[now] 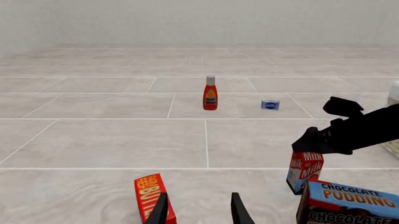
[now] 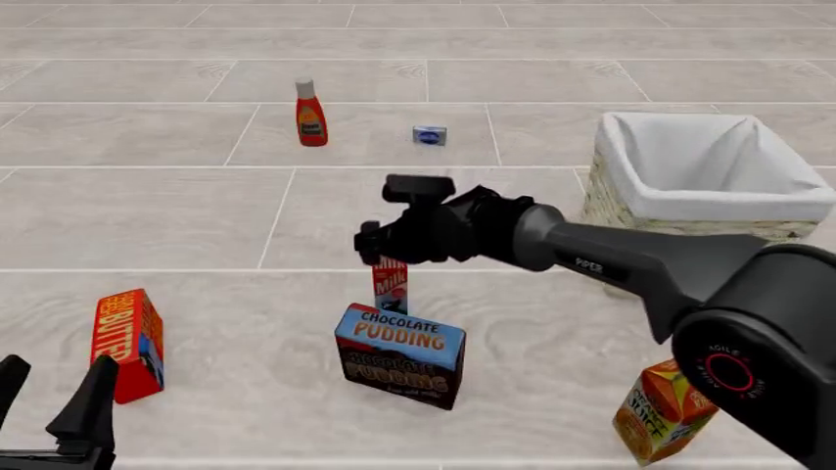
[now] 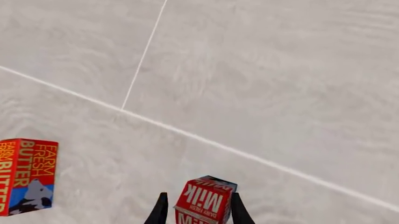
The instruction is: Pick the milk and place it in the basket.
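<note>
A: Right gripper (image 3: 196, 212) state?
B: Down over the milk (image 2: 390, 285), a finger on each side of the carton's top, still open around it. Right wrist view shows the red top with white "Milk" lettering sitting between the two dark fingers (image 3: 160, 210). The carton's base is on the table.

A: Where's the milk in the scene?
B: Middle of the table (image 2: 196, 215), upright or nearly so, directly behind the chocolate pudding box (image 2: 399, 353) in the front view. Left wrist view also catches it, with the right arm's black wrist over its top.

A: Basket?
B: Basket (image 2: 699, 176) is at the far right, cream wicker with white cloth liner over the rim. Well apart from the milk. The right arm stretches past its near side.

A: Left gripper?
B: Left gripper (image 1: 198, 210) is low at the near left corner, fingers spread, nothing between them. It sits just beside the butter box (image 2: 127, 343), a red box with yellow lettering, standing on end.

A: Other stuff?
B: Ketchup bottle (image 2: 309, 114) upright at the far side, left of centre. Small blue-and-white packet (image 2: 430, 135) just to its right, label too small to read. Orange juice carton (image 2: 664, 411) near right, tilted, partly behind the right arm's base joint.

A: Pudding box pose?
B: Lying broad side toward the camera, slightly angled, dark with a blue band.
</note>
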{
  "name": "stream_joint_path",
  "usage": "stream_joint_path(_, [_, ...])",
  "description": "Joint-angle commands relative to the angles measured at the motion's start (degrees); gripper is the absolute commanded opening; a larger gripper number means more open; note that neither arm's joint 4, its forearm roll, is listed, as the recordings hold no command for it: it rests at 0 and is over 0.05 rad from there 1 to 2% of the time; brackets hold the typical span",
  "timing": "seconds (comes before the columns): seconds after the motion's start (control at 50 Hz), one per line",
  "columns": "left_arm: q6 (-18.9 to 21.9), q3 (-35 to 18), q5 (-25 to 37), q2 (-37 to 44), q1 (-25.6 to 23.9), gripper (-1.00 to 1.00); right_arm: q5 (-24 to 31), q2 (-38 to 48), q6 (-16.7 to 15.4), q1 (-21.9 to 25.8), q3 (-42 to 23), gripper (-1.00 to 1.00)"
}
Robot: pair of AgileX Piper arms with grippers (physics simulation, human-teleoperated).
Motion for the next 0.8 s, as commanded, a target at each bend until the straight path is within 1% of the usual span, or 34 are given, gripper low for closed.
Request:
stream_joint_path(0.02, [-0.01, 0.00, 0.00, 0.00, 0.01, 1.00, -0.63, 1.11, 0.93, 0.45, 0.28, 1.00])
stream_joint_path(0.44, [0.01, 0.00, 0.00, 0.00, -0.01, 1.00, -1.75, 2.92, 2.12, 1.00, 0.93, 1.00])
stream_joint_path(0.54, [0.00, 0.00, 0.00, -0.01, -0.01, 1.00, -1.83, 2.40, 0.96, 0.17, 1.33, 1.00])
stream_joint_path(0.56, [0.00, 0.00, 0.00, -0.02, 0.00, 1.00, -1.81, 1.76, -0.50, -0.95, 1.69, -1.00])
stream_joint_path(0.58, [0.00, 0.00, 0.00, 0.00, 0.01, 1.00, -1.72, 1.36, -1.42, -1.57, 1.89, -1.00])
stream_joint_path(0.6, [0.01, 0.00, 0.00, 0.01, -0.01, 1.00, -1.60, 1.21, -1.59, -1.59, 1.88, -1.00])
stream_joint_path(0.8, [0.00, 0.00, 0.00, 0.00, 0.00, 1.00, -1.81, -0.03, -2.07, -1.54, 2.25, -1.00])
